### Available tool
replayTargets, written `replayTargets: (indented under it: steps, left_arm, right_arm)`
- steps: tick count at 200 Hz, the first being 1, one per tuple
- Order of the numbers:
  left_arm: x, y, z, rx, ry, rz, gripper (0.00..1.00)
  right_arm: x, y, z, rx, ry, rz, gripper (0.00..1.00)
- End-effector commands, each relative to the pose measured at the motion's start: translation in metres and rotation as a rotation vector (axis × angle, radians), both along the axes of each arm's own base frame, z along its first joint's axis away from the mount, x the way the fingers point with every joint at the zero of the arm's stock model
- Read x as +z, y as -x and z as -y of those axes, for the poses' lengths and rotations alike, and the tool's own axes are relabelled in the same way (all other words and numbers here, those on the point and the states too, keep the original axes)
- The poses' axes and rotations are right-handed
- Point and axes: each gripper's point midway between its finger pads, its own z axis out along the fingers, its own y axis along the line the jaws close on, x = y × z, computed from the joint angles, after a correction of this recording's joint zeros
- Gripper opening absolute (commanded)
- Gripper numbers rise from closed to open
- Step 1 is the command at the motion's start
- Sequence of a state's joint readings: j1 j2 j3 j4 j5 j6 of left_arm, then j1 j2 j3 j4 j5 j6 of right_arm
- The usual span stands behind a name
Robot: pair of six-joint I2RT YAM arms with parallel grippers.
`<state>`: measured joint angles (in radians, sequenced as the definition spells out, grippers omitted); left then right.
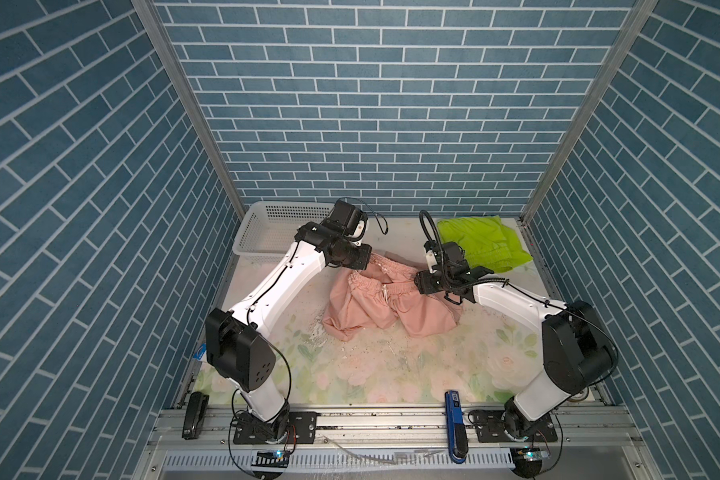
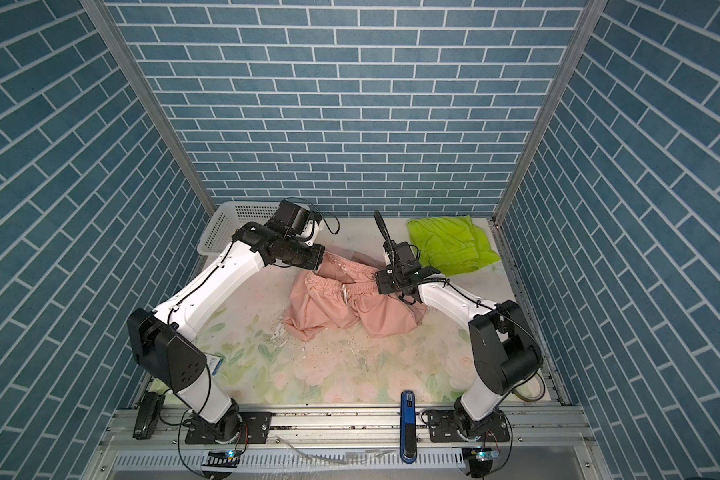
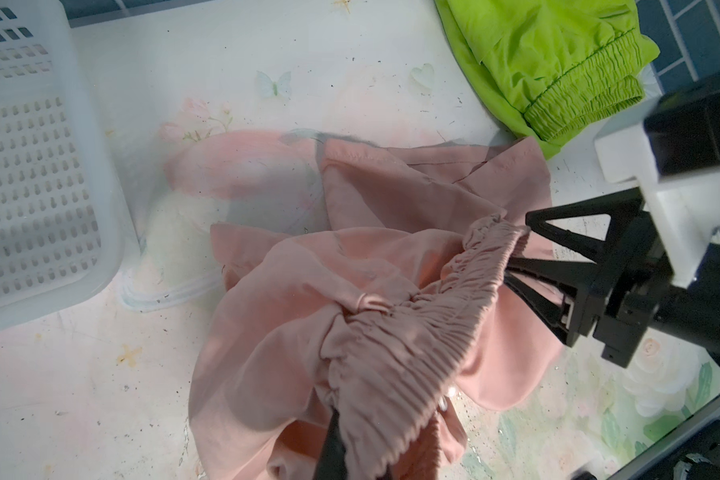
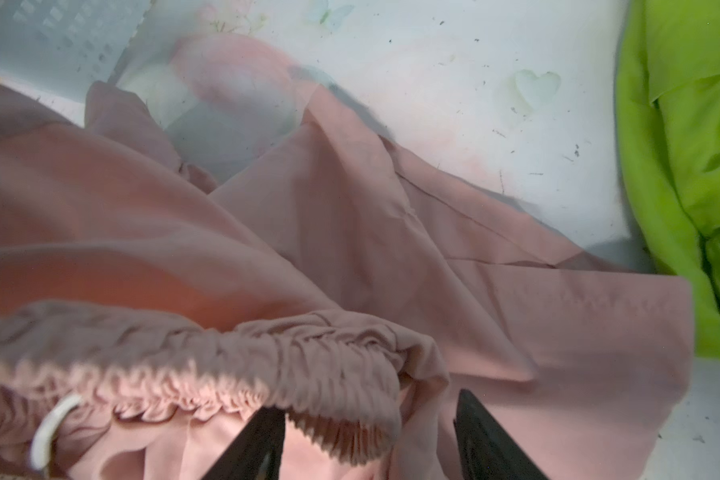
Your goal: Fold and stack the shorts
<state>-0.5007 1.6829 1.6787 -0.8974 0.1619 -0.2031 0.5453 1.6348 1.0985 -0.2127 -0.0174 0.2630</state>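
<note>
Even, fairly bright light is falling from above in both top views, washing the pale bench toward white at the middle of the frame. The arms are casting only soft, short shadows. Wide-angle distortion is bending the tiled walls outward toward the frame edges. In the left wrist view a milky haze is veiling the basket and a patch beside the pink shorts, while the green shorts are showing sharp and saturated. In the right wrist view the gathered fabric nearest the lens is smearing into blur, and the fingers of the right end effector are reading as dark silhouettes.
</note>
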Motion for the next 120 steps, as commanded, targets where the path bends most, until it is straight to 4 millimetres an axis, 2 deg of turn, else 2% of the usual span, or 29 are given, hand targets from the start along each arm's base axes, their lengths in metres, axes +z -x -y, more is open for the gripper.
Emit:
replayTargets:
  steps: [1,30,60,95,112,120]
  left_arm:
    - [0.005,0.005,-0.002,-0.016,0.009,0.018,0.00]
    - [0.002,0.009,-0.006,-0.016,-0.005,0.016,0.00]
    - [0.005,0.010,-0.010,-0.013,-0.016,0.026,0.00]
    - [0.013,0.009,-0.014,-0.009,-0.039,0.048,0.00]
    - [0.018,0.008,-0.017,-0.005,-0.048,0.067,0.00]
    - [0.021,0.008,-0.019,-0.002,-0.055,0.078,0.00]
  right_arm:
    - [0.020,-0.016,-0.009,-0.002,-0.085,0.075,0.64]
    - [0.026,-0.021,-0.021,0.031,-0.132,0.089,0.64]
    - [0.006,-0.022,-0.031,0.061,-0.139,0.034,0.63]
    - [-0.002,-0.015,-0.043,0.108,-0.182,0.009,0.63]
    - [-0.009,-0.015,-0.040,0.102,-0.160,-0.003,0.59]
    - [-0.012,-0.014,-0.039,0.103,-0.148,-0.010,0.53]
